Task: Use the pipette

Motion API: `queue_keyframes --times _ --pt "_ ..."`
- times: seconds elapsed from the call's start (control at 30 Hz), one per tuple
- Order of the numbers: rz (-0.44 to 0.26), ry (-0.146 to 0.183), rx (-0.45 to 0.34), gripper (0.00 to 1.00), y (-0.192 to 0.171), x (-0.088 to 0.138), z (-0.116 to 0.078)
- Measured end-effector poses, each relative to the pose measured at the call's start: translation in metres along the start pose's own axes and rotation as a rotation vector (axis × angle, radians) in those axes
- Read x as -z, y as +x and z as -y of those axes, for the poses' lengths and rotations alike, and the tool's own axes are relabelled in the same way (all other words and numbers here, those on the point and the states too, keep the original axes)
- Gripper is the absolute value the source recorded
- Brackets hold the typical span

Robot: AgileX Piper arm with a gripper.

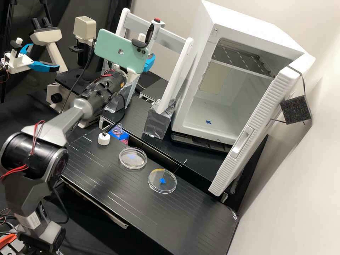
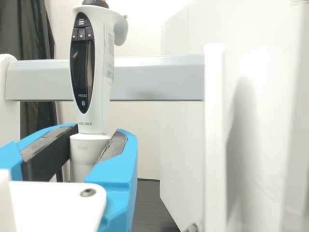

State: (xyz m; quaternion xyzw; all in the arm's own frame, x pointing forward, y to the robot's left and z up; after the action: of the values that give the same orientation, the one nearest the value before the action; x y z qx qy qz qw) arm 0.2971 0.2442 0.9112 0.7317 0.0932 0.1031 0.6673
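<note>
beyond the counter (image 1: 111,187), at the rack (image 2: 157,79), my tool (image 2: 99,136) is clamped round the near-upright pipette (image 2: 99,67) below its handle (image 2: 104,92), a hold that, i judge, should stop it swinging and leave the button (image 1: 157,20) on top free for pressing.

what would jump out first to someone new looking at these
Probably the mint-green phone mounted on the dark grey arm, left of centre in the high view, and the boxy white cabinet standing open on that view's right. In the wrist view, it's the white pipette with a black front panel, upright between the bright blue fingers of the gripper.
</note>
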Motion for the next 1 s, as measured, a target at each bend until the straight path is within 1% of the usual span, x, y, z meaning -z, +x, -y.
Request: queue_keyframes --times 0.13,0.23,0.3,0.47,0.57,0.77,0.97,1.0 --pt "-0.011 0.017 -0.036 0.00 -0.016 -0.005 0.003" --pt "-0.018 0.016 -0.058 0.00 -0.024 -0.009 0.006" --pt "-0.013 0.026 -0.068 0.00 -0.030 -0.015 0.009" --pt "-0.003 0.026 -0.067 0.00 -0.043 -0.024 0.015" --pt "-0.007 0.032 -0.065 0.00 -0.048 -0.026 0.020" --pt "-0.014 0.028 -0.060 0.00 -0.054 -0.029 0.029" --pt "-0.023 0.011 -0.080 0.00 -0.053 -0.033 0.038" --pt "-0.022 0.003 -0.085 0.00 -0.052 -0.035 0.039"
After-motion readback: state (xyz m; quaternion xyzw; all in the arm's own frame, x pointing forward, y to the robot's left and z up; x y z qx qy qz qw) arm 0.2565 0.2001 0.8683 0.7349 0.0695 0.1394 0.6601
